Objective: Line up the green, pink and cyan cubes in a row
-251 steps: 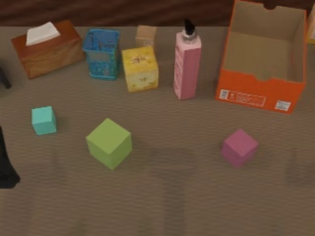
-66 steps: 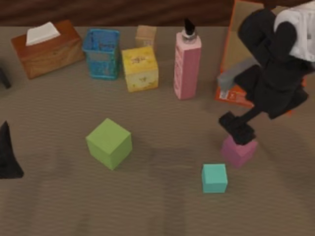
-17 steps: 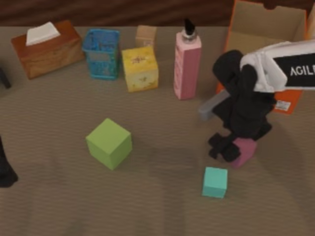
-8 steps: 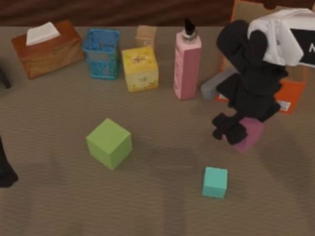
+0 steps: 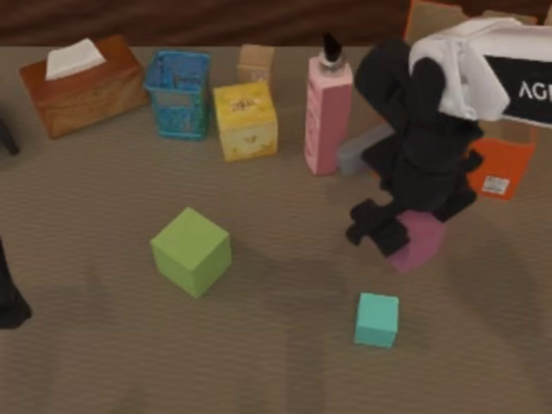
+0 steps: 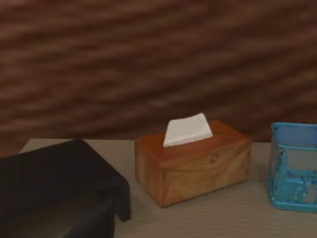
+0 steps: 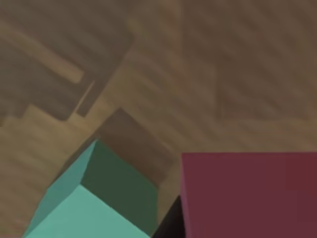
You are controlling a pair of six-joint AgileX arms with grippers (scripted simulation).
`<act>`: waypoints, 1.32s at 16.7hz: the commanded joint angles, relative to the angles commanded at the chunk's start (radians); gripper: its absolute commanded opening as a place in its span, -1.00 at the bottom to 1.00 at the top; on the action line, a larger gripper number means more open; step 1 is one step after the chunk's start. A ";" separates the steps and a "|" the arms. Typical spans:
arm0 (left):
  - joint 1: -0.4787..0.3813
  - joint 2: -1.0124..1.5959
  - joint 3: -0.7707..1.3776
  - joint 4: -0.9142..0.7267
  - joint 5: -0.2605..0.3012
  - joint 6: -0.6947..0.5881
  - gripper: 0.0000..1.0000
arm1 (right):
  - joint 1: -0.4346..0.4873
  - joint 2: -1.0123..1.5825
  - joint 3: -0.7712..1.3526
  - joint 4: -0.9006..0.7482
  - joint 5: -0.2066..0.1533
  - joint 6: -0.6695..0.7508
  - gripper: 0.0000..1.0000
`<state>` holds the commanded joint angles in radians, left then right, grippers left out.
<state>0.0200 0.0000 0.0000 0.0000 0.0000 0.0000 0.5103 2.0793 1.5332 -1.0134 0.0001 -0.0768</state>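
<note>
Top view: right gripper (image 5: 392, 231) clamps the pink cube (image 5: 418, 241), now shifted left of half a second ago, above the cyan cube (image 5: 377, 320); green cube (image 5: 191, 251) unmoved at left; left gripper's state unclear.

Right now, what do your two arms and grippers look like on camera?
The right arm has a white shell with a black panel bearing white letters, then bulky black links, a grey side piece and a black right gripper. The left arm shows only as a black shape at the table's left edge.
</note>
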 joint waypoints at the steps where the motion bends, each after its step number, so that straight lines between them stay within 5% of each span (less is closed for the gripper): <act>1: 0.000 0.000 0.000 0.000 0.000 0.000 1.00 | 0.020 0.004 0.007 -0.007 0.001 0.062 -1.00; 11: 0.000 0.000 0.000 0.000 0.000 0.000 1.00 | 0.245 0.003 0.063 -0.071 0.016 0.793 -1.00; 22: 0.000 0.000 0.000 0.000 0.000 0.000 1.00 | 0.271 0.008 0.036 -0.031 0.018 0.878 -1.00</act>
<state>0.0200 0.0000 0.0000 0.0000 0.0000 0.0000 0.7810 2.0876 1.5696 -1.0440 0.0181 0.8015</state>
